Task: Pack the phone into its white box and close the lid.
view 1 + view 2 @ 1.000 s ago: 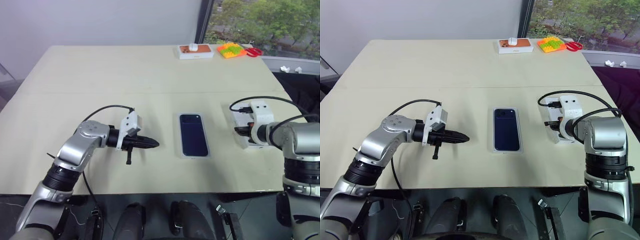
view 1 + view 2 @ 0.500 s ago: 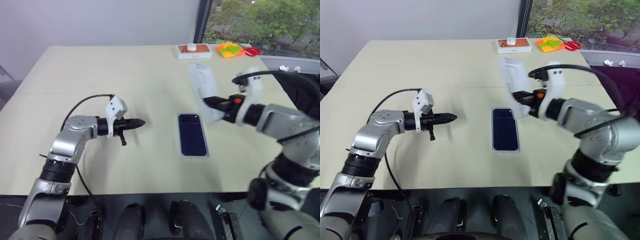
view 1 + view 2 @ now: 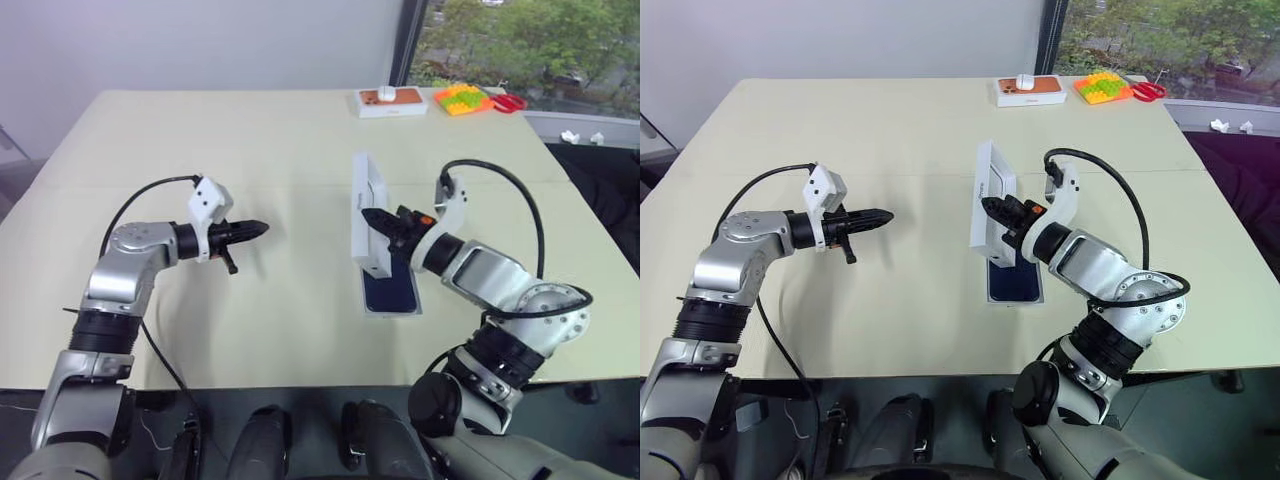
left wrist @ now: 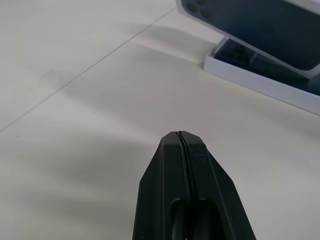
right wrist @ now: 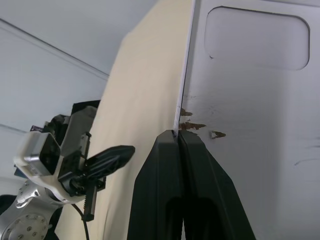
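Mid-desk, over the beige desk [image 3: 200, 130], your right pincer [image 3: 372, 217] is clenched on one wall of the white rectangular cardboard lid [image 3: 366, 222], gripping it up on edge and tilted, right above the slim dark navy phone [image 3: 390, 290]. That phone lies flat in the shallow white cardboard box tray [image 3: 392, 308], its far end hidden behind the lid. The lid's blue phone print shows in the left wrist view. Your left pincer [image 3: 262, 228] is clenched on nothing, hovering well apart to the left, pointing toward the lid. At the far edge: small orange-topped white box [image 3: 392, 101], orange-green block toy [image 3: 464, 99].
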You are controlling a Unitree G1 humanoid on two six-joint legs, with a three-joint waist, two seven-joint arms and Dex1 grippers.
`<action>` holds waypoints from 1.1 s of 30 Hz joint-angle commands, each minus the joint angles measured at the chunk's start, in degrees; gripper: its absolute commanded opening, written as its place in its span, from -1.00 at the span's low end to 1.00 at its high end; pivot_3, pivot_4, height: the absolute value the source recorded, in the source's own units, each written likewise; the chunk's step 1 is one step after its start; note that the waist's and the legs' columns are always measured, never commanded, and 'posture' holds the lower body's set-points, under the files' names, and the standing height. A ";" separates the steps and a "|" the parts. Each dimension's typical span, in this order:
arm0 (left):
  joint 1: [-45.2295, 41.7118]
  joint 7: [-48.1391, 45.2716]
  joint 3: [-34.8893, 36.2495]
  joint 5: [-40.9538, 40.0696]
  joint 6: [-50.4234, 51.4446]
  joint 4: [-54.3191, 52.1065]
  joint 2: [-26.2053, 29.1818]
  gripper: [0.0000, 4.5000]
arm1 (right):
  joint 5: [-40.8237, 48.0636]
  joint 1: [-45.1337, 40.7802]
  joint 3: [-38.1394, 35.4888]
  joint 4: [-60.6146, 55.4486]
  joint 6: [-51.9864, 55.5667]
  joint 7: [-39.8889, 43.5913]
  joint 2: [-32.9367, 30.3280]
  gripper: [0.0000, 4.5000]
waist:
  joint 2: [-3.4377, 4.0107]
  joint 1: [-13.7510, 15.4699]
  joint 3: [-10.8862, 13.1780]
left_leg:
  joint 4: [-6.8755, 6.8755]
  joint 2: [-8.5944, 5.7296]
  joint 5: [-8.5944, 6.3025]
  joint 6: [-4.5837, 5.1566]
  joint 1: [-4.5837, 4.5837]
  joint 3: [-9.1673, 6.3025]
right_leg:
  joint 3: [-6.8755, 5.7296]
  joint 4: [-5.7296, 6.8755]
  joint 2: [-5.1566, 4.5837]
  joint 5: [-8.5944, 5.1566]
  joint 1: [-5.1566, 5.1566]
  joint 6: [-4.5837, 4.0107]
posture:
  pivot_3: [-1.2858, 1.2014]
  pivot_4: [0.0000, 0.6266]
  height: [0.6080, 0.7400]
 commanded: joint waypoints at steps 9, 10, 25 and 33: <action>-0.31 -0.32 -1.79 -0.59 1.36 -4.02 -2.72 -1.00 | 30.94 12.43 30.36 -1.29 -23.57 -20.07 -12.27 -0.98 | 0.03 -1.31 0.01 | 0.00 0.04 0.00 0.01 0.03 0.07 | 0.10 0.04 0.14 0.01 -0.03 -0.02 | 0.03 -0.52 1.00; -0.28 -0.34 -2.02 -0.62 1.44 -4.21 -3.05 -1.00 | 28.59 11.81 32.31 -2.02 -21.83 -18.53 -16.49 -0.98 | 0.04 -1.08 0.01 | 0.00 0.02 0.00 0.02 0.01 0.07 | 0.09 0.01 0.14 0.00 -0.03 -0.01 | 0.03 -0.52 1.00; 0.52 -0.66 -2.33 -0.55 1.97 -4.67 -4.46 -1.00 | 28.35 9.03 39.89 -3.30 -31.26 -9.89 -34.31 -0.98 | 0.01 -0.28 0.01 | 0.02 0.02 -0.02 0.04 -0.04 0.09 | 0.09 -0.11 0.13 0.00 -0.02 0.00 | 0.03 -0.52 1.00; 0.68 -0.80 -2.29 -0.61 2.00 -4.66 -4.74 -1.00 | 26.91 5.03 38.90 -3.92 -31.97 -3.21 -42.95 -0.98 | 0.00 -0.24 0.01 | 0.03 0.02 -0.05 0.10 -0.07 0.09 | 0.07 -0.18 0.14 0.00 -0.02 0.00 | 0.03 -0.52 1.00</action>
